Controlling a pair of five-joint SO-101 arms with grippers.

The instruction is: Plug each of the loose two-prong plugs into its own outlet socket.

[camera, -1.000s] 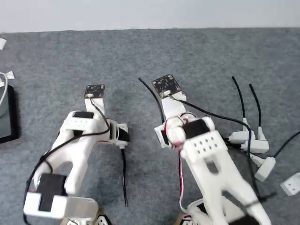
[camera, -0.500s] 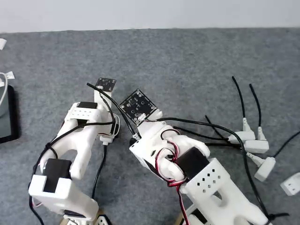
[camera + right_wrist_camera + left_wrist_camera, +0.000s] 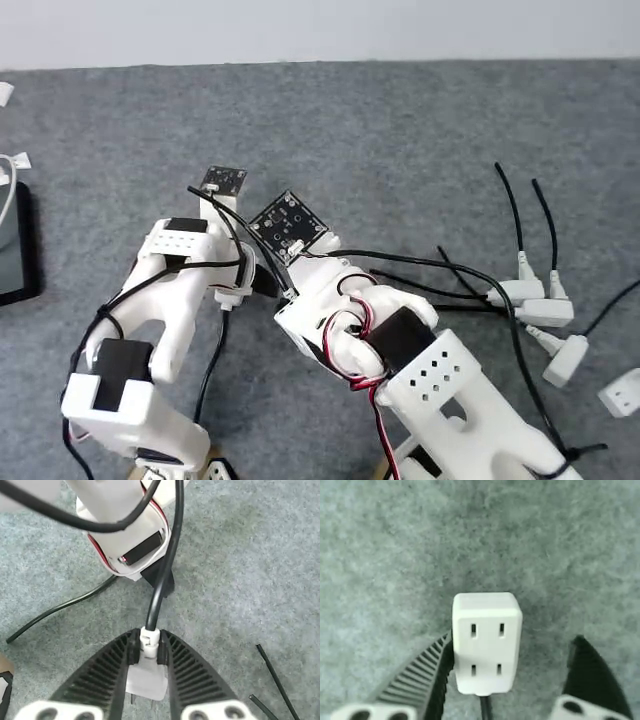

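Observation:
A white outlet block (image 3: 487, 642) with two pairs of slots faces up on the grey carpet, its black cord leading back under my wrist. My left gripper (image 3: 512, 640) is open around it: the ribbed finger (image 3: 427, 675) touches one side and the black finger (image 3: 585, 670) stands clear of the other. My right gripper (image 3: 148, 645) is shut on a white two-prong plug (image 3: 146, 680), whose black cable (image 3: 165, 570) runs toward the left arm just ahead. In the high view the left arm (image 3: 175, 290) and right arm (image 3: 400, 350) meet near the table's middle.
Three more white plugs (image 3: 515, 292) (image 3: 545, 312) (image 3: 565, 360) with black cords lie at the right, and another white outlet block (image 3: 622, 392) sits near the right edge. A black device (image 3: 10, 250) lies at the left edge. The far carpet is bare.
The right arm has swung left until its wrist is next to the left arm, then edged slightly farther. The left wrist turned right and its hanging cord swung left.

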